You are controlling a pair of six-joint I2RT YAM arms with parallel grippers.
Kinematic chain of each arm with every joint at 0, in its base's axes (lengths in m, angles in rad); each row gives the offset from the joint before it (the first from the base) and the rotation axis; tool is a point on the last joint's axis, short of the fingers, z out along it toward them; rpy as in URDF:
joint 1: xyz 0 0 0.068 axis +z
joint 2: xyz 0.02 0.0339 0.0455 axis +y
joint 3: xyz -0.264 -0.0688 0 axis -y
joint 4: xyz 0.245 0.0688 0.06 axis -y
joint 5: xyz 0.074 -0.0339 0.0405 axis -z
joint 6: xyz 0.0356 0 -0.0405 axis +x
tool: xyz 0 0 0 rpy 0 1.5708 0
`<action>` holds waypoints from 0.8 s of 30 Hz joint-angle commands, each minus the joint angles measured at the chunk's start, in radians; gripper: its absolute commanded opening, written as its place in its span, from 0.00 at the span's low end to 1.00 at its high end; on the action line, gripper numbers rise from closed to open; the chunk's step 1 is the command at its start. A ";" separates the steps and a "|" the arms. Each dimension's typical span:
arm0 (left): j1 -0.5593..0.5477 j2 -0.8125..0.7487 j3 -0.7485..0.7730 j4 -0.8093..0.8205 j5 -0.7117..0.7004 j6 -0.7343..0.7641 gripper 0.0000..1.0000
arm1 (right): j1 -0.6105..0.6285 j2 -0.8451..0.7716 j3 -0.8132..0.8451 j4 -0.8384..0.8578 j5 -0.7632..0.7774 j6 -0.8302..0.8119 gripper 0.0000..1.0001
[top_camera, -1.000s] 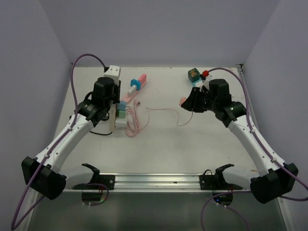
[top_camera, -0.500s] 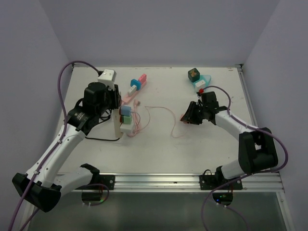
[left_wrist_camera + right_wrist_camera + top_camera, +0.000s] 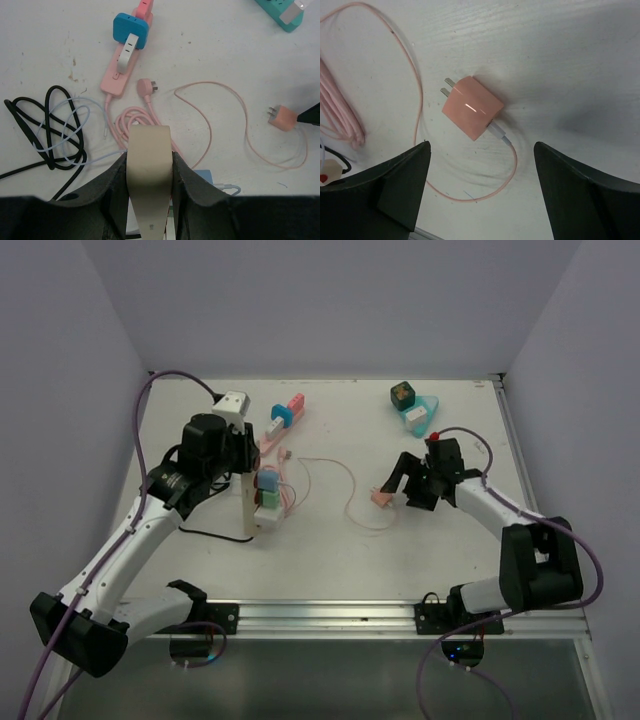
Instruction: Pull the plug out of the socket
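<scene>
The small pink plastic plug (image 3: 472,114) lay loose: light, rigid, probably pinchable across its sides; right gripper (image 3: 481,146) gaped, left gripper (image 3: 148,167) clamped the beige power strip (image 3: 148,145).

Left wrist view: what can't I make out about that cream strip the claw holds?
- Cream strip: lower end cut off by the picture's bottom edge.
- Its sides: covered by fingers of the left gripper.
- Light blue plug behind: mostly hidden by a finger.
</scene>
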State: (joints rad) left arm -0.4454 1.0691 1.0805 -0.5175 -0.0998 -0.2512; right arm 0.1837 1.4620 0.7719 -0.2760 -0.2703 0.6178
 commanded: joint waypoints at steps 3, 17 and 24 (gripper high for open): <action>-0.003 -0.001 0.033 0.102 0.057 -0.016 0.00 | 0.000 -0.210 0.079 -0.089 0.056 -0.044 0.90; -0.004 0.020 0.071 0.100 0.129 -0.016 0.00 | 0.390 -0.164 0.386 0.014 -0.107 -0.177 0.89; -0.004 0.012 0.070 0.091 0.124 -0.020 0.00 | 0.545 0.030 0.526 0.021 -0.116 -0.288 0.88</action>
State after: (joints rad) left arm -0.4458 1.1042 1.0847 -0.5171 -0.0067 -0.2440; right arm 0.6922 1.4380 1.2247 -0.2832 -0.3599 0.4072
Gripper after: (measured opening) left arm 0.367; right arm 0.885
